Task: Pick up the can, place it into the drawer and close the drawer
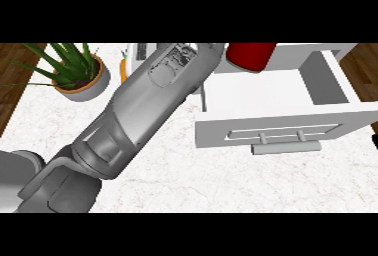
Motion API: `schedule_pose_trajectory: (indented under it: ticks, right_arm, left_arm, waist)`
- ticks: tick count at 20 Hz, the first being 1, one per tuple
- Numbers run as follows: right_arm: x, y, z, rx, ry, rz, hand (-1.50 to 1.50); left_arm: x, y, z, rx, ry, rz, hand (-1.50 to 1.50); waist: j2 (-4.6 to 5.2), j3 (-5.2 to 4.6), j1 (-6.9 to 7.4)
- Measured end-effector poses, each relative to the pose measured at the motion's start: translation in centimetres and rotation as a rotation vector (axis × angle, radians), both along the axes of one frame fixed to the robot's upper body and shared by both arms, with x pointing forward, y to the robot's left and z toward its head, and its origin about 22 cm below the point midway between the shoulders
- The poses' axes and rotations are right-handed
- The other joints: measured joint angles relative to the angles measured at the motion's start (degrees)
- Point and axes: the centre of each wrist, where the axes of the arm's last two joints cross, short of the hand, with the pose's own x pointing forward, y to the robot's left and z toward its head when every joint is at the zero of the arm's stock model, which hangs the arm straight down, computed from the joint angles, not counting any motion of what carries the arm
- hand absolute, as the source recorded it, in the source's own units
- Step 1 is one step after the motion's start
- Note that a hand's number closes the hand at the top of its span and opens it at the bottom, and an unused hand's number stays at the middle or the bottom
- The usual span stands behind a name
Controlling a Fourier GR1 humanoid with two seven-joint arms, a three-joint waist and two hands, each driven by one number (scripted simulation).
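red can (251,56) above open drawer (325,112)

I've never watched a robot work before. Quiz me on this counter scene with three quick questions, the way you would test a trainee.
1. True or false: the drawer is shut.
2. Which colour is the can? A) blue B) red C) green
3. Fill in: the potted plant stands on the view's ____ side (left or right).

Key:
1. False. The drawer stands open, with its handle facing the robot.
2. B.
3. Left.
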Motion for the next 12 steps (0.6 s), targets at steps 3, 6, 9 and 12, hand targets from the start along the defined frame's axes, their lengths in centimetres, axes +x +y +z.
schedule_pose_trajectory:
  ticks: [3,6,9,12]
  right_arm:
    - [0.2,0.0,0.2,-0.001,-0.005,0.002,-1.50]
    - [1.1,0.0,0.2,0.000,-0.009,0.010,-1.50]
    - [1.1,0.0,0.0,-0.002,-0.009,0.014,-1.50]
    - [1.3,0.0,0.1,-0.002,-0.011,0.013,-1.50]
  left_arm:
    - [0.3,-0.1,-0.4,0.007,0.013,0.004,1.50]
    - [0.5,-0.1,-1.0,0.022,0.020,0.017,1.50]
    - [0.6,-0.3,-1.4,0.040,0.016,0.030,1.50]
    - [0.8,-0.1,-2.3,0.055,0.003,0.052,1.50]
  waist:
    - [0.12,0.01,-0.37]
    - [0.34,0.03,-0.94]
    - [0.36,0.04,-1.19]
    - [0.47,0.05,-1.59]
